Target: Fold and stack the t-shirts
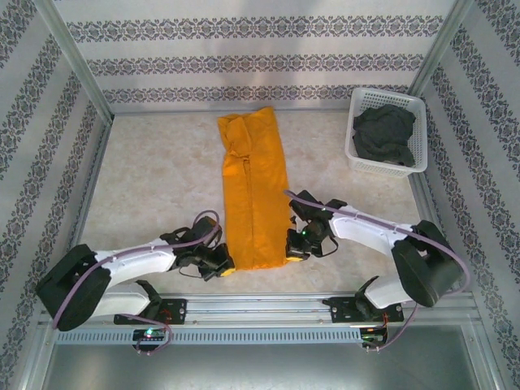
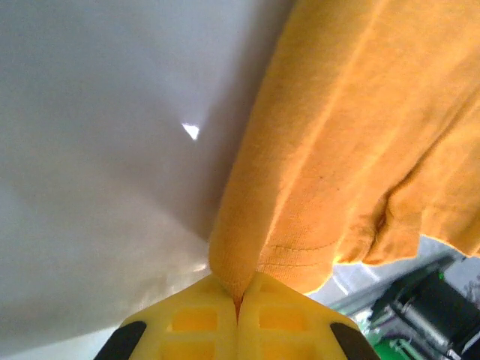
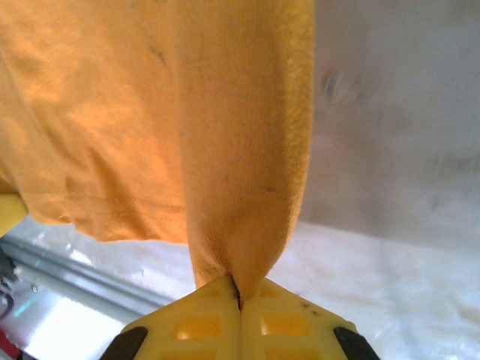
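1. Nearest the bases, the left gripper [image 2: 238, 300] has its yellow fingers pressed together on the near left corner of the orange-yellow t-shirt [image 1: 254, 187]. The wrist view shows cloth pinched into the seam between them and raised off the table [image 1: 154, 179].
2. The right gripper [image 3: 240, 296] pinches the near right corner the same way, with cloth rising in a tented fold from its closed tips. Holding both corners of one hem (one at each side, roughly level) keeps that edge straight. I judge this prepares it to be carried toward the far end for a crosswise fold.
3. Beyond the grippers, the shirt lies as a long narrow strip running away down the middle of the table, its sides already folded in.
4. Farthest, in the right rear corner, the charcoal grey t-shirt [image 1: 384, 134] sits crumpled in the white basket [image 1: 380, 168]. It is not yet folded, so no stack has begun.
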You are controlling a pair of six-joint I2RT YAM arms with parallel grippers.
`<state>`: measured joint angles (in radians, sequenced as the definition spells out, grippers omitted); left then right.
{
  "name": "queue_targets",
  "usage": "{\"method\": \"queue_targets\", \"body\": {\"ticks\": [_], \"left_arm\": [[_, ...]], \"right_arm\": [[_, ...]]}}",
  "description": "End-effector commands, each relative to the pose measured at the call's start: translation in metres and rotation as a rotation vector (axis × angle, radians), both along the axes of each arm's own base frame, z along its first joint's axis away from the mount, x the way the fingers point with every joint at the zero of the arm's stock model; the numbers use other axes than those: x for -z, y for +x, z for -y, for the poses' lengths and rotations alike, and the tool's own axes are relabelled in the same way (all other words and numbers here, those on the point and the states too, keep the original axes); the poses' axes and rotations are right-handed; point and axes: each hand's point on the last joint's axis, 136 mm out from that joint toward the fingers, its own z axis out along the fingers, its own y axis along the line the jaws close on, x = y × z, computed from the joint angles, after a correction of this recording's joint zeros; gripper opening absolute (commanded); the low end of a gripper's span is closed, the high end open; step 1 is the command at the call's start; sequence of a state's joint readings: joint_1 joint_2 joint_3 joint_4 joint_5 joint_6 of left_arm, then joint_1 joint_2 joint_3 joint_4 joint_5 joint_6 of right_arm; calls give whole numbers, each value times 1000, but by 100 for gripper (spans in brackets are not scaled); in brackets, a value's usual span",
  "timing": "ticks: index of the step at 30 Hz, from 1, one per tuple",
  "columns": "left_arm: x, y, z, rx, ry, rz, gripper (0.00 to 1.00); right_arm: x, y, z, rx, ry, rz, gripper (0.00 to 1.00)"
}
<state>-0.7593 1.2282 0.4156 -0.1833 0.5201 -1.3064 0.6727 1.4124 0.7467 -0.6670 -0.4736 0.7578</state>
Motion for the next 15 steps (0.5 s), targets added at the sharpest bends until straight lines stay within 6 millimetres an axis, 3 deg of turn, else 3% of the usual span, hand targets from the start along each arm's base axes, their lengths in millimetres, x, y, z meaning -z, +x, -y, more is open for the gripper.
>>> {"method": "queue_targets", "body": {"ticks": [1,5,8,12,15], "left_arm": [[-15,-4,18,10,-70,43,0],[-31,1,21,17,-70,121,0],[-55,9,16,7,-59,215,0],[-93,30,-2,-76,-21,366,0],[-113,59,-11,-163,-11,443,0]], "right_arm": [[-5,-33,9,-5,-2,-84,0],[-12,-35,12,2,3,-77,0],[-24,-26,10,19,14,-52,0],[-47,2,10,94,37,11,0],[-65,33,8,168,69,64,0]]}}
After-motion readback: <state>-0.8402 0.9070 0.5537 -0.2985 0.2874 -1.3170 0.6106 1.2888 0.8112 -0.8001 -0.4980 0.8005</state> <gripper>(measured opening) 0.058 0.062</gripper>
